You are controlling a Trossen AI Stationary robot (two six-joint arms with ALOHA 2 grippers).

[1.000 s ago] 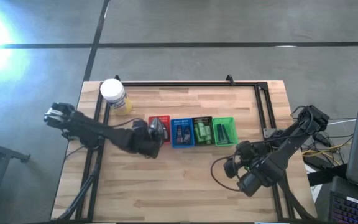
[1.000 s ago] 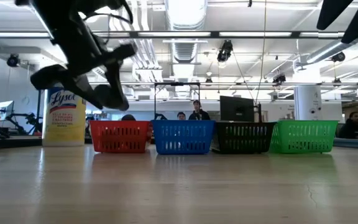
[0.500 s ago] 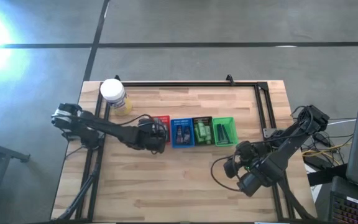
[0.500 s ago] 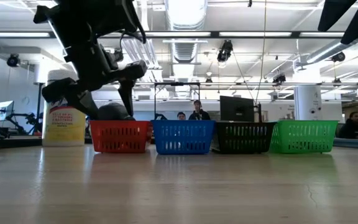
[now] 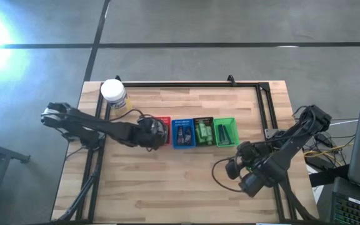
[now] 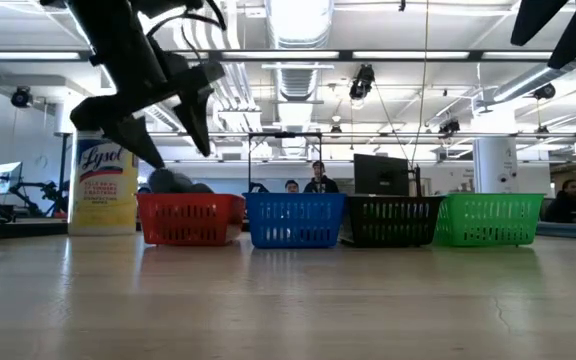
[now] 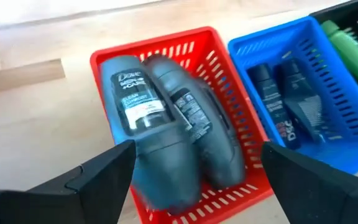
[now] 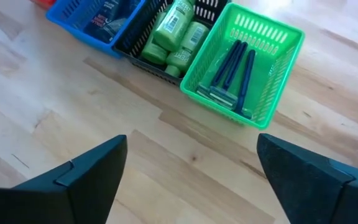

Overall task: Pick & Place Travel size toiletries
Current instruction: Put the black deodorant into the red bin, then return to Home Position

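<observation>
Grey bottles [image 7: 160, 118] just beyond open left pincer [image 7: 194, 171]

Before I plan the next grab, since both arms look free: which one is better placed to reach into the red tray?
Left. The left gripper hangs open right over the red tray and its grey bottles. The right gripper waits open, short of the green tray.

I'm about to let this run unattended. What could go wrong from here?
The grey bottles sit heaped above the red basket rim, so one might roll out. The open left end effector hovers low over them and could clip the pile or nudge the basket. The right end effector waits open near the green basket.
</observation>
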